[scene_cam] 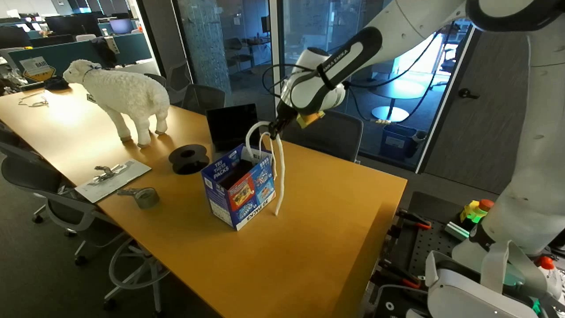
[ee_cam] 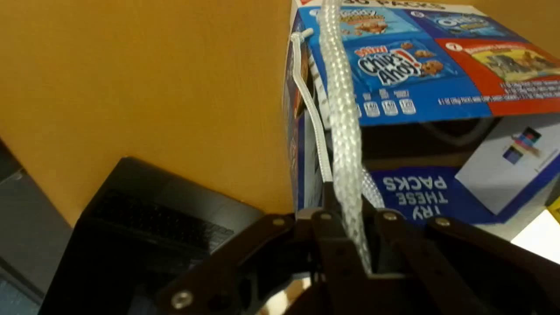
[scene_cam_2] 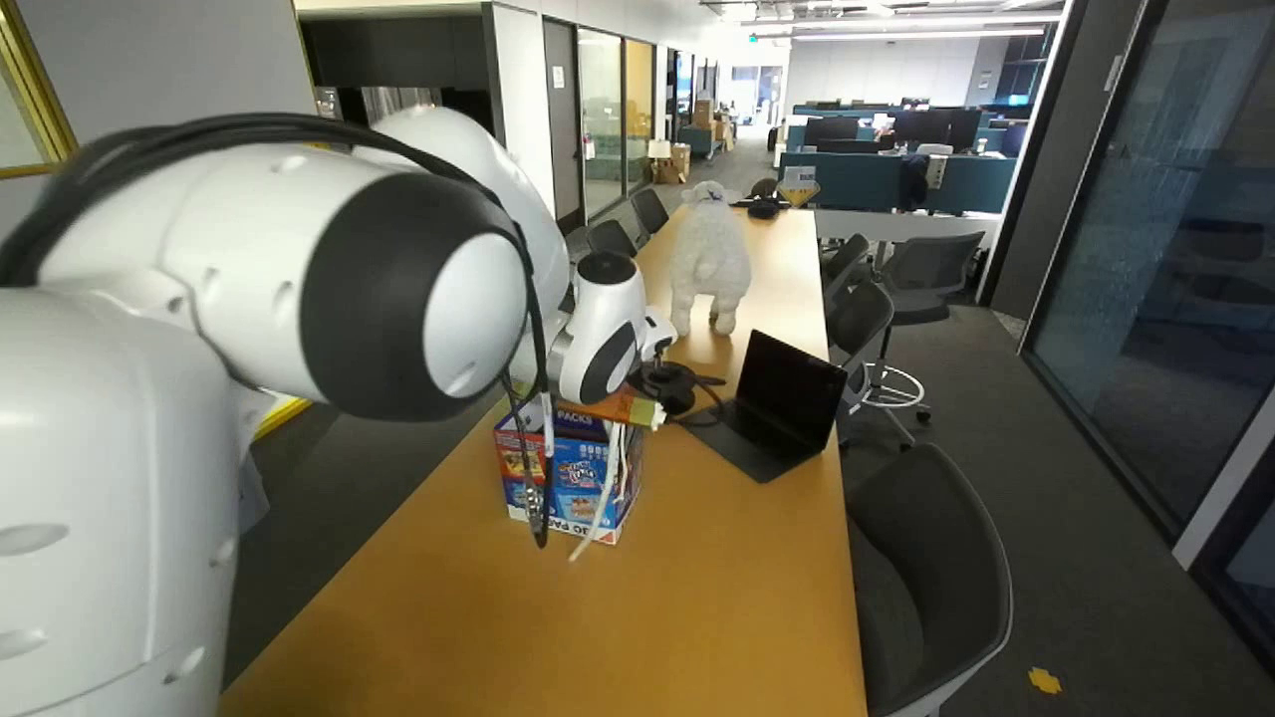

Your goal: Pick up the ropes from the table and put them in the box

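Observation:
Above the right rim of the blue printed box (scene_cam: 256,203), my gripper (scene_cam: 274,132) is shut on white ropes. One thick rope (scene_cam: 281,181) hangs from it down outside the box, its end at or just above the table (scene_cam: 326,221). On the other side a rope loop (scene_cam: 250,137) arches over into the open box. A thinner cord (ee_cam: 308,94) with a knotted end also dangles along the box's outer side in the wrist view. Inside the box, a faint pale cord (ee_cam: 459,136) shows in shadow. The fingertips are partly covered by the thick rope in the wrist view.
An open black laptop (scene_cam_2: 772,428) stands close behind the box. A black spool (scene_cam: 177,155), a tape roll (scene_cam: 148,198) and a clipboard (scene_cam: 99,187) lie to the left of the box in the first exterior view. Farther along the table stands a white plush sheep (scene_cam: 123,90). Chairs line both long sides.

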